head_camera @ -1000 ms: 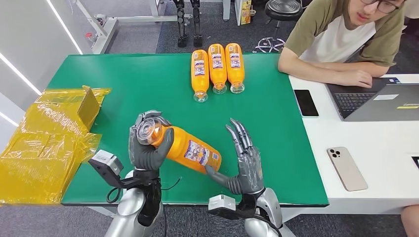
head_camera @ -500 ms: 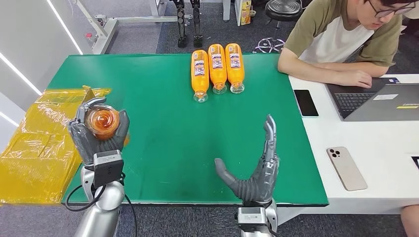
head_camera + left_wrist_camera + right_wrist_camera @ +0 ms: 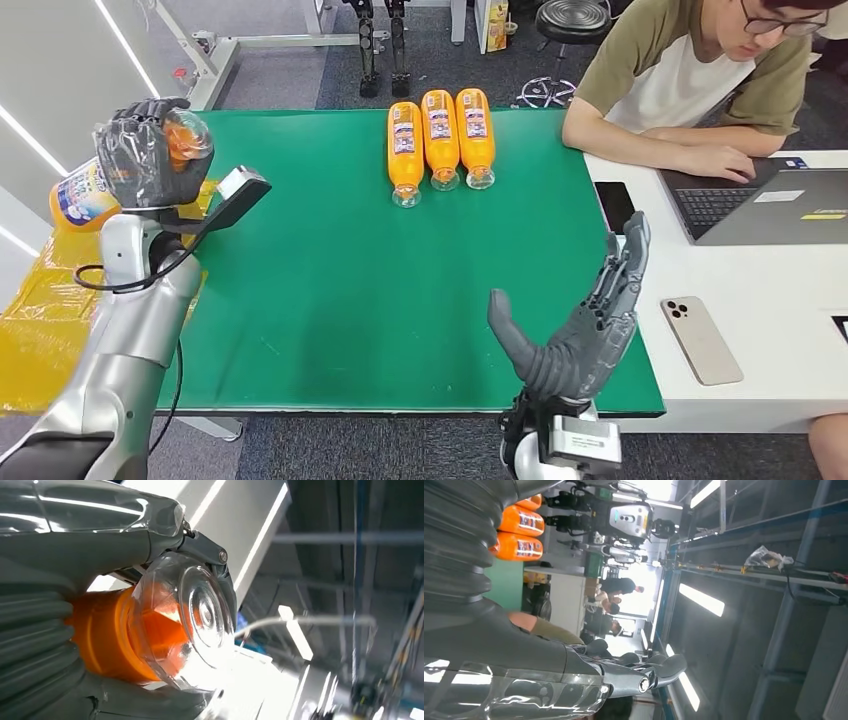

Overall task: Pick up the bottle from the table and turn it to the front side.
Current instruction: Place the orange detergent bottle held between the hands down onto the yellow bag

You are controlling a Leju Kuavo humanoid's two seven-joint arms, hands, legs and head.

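The left hand [image 3: 143,152] holds the orange bottle [image 3: 85,190] up high, beside the green worktop [image 3: 340,270]. The right hand [image 3: 580,335] is wide open and holds nothing.

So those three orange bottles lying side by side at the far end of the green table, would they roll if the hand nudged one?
Probably. The three orange bottles are round and lie flat on the smooth green table, so a sideways nudge would likely roll one. They lie close together, so one may bump its neighbour. They look full, so likely heavy for their size.
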